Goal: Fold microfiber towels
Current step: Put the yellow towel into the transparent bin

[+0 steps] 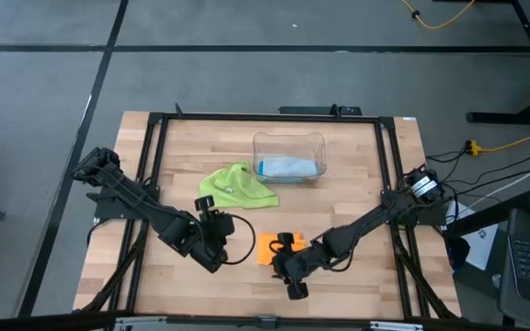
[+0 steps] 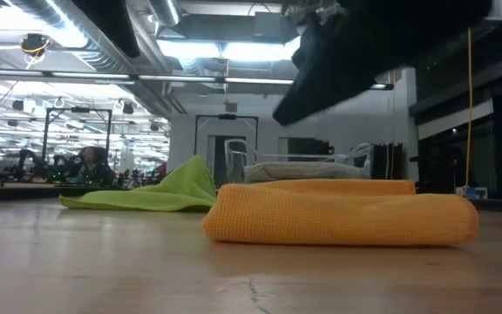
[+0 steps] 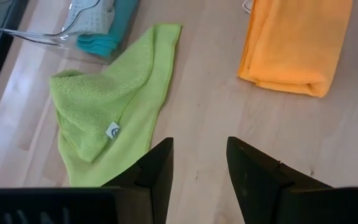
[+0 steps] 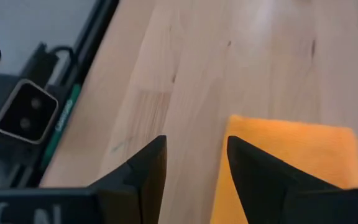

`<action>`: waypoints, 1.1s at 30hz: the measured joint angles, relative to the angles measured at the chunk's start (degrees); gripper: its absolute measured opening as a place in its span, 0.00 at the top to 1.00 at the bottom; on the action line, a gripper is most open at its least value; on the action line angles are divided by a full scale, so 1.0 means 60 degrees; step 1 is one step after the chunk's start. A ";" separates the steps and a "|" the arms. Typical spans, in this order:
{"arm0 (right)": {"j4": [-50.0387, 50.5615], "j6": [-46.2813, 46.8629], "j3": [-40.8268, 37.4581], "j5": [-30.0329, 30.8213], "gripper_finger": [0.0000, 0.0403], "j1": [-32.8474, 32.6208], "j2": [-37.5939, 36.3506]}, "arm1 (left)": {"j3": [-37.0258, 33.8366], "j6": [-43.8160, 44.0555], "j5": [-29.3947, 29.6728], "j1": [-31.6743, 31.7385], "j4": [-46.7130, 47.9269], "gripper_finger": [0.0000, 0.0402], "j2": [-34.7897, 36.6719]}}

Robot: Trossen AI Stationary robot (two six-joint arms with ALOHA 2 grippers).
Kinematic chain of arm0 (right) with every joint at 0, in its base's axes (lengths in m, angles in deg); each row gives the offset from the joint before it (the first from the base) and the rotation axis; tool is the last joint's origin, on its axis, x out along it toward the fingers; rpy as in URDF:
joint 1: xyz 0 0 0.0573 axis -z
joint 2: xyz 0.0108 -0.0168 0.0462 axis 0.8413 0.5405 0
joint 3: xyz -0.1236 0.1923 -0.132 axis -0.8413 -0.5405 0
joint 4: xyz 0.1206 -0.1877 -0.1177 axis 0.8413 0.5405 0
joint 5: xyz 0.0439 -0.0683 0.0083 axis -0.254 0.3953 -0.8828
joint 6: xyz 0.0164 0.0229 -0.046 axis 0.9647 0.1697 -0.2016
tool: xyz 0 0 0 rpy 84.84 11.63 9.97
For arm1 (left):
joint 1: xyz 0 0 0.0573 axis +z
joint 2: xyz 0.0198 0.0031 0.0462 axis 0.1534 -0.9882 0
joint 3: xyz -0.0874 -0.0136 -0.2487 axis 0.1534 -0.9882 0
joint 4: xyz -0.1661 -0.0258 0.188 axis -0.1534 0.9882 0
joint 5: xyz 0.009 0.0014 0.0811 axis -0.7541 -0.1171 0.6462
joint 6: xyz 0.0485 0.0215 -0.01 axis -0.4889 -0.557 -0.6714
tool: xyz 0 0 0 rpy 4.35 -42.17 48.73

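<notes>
The orange towel (image 1: 267, 248) (image 2: 338, 218) lies folded flat on the table near its front middle. My right gripper (image 4: 194, 162) (image 1: 285, 262) hangs open just above the towel's near part; the low view shows it clear of the cloth. The lime green towel (image 1: 237, 187) (image 3: 104, 106) lies crumpled and partly spread further back. My left gripper (image 3: 197, 162) (image 1: 214, 217) stands open above bare wood between the two towels, nothing between its fingers. A teal towel (image 3: 107, 38) lies in the clear bin (image 1: 288, 154).
The clear plastic bin stands at the table's far middle, just behind the green towel. A black metal frame (image 1: 155, 184) runs around the tabletop. Bare wood (image 1: 357, 184) lies right of the towels and along the near edge.
</notes>
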 joint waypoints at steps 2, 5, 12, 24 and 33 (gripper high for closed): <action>0.0014 -0.0013 0.0000 0.0126 0.57 -0.0108 0.0104 | 0.0000 0.0004 0.0001 0.0002 -0.0077 0.65 0.0000; 0.0201 -0.0015 0.0020 0.0637 0.57 -0.0258 0.0132 | 0.0000 0.0007 0.0003 0.0004 -0.0133 0.65 0.0000; 0.3508 0.0056 0.1981 0.1496 0.57 -0.0458 0.0150 | 0.0000 0.0009 -0.0002 0.0004 -0.0195 0.65 -0.0004; 0.5235 0.1338 0.2052 0.2397 0.57 -0.0481 0.0141 | 0.0000 -0.0001 -0.0004 0.0004 -0.0549 0.65 -0.0007; 0.4000 0.1249 0.1199 0.0503 0.57 -0.0500 0.0146 | 0.0000 -0.0018 0.0229 0.0004 -0.0556 0.65 -0.0007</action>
